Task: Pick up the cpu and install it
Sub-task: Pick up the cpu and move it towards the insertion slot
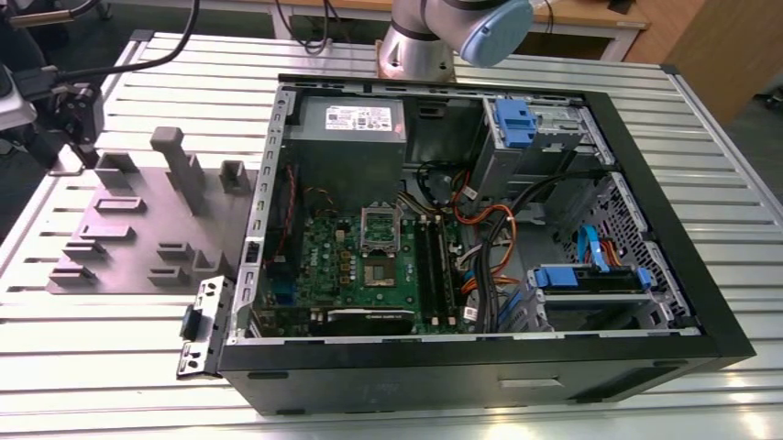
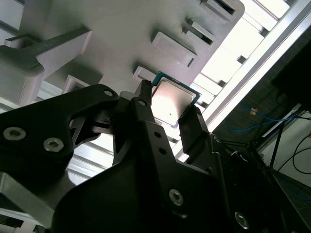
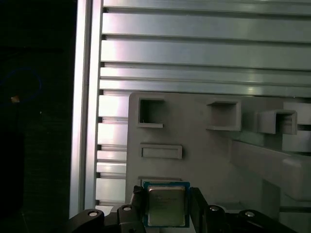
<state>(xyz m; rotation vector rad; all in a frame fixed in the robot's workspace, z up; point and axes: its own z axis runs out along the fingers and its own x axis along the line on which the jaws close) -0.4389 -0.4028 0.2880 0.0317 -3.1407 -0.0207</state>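
End effector is clamped on the cpu. In both wrist views the black fingers pinch two opposite edges, lid face-on to the cameras. The chip sits over the grey plastic fixture tray on the slotted aluminium counter. It's clear of its pocket.

My read on handling:
- It's light, thin and rigid, so it won't flex.
- The metal lid looks smooth and probably slick, and the underside contacts are likely fragile.
- Edge grip on the green rim is the right hold: modest squeeze, kept flat.

The motherboard lies in the open PC case, just beside the tray, on the exterior view's right.
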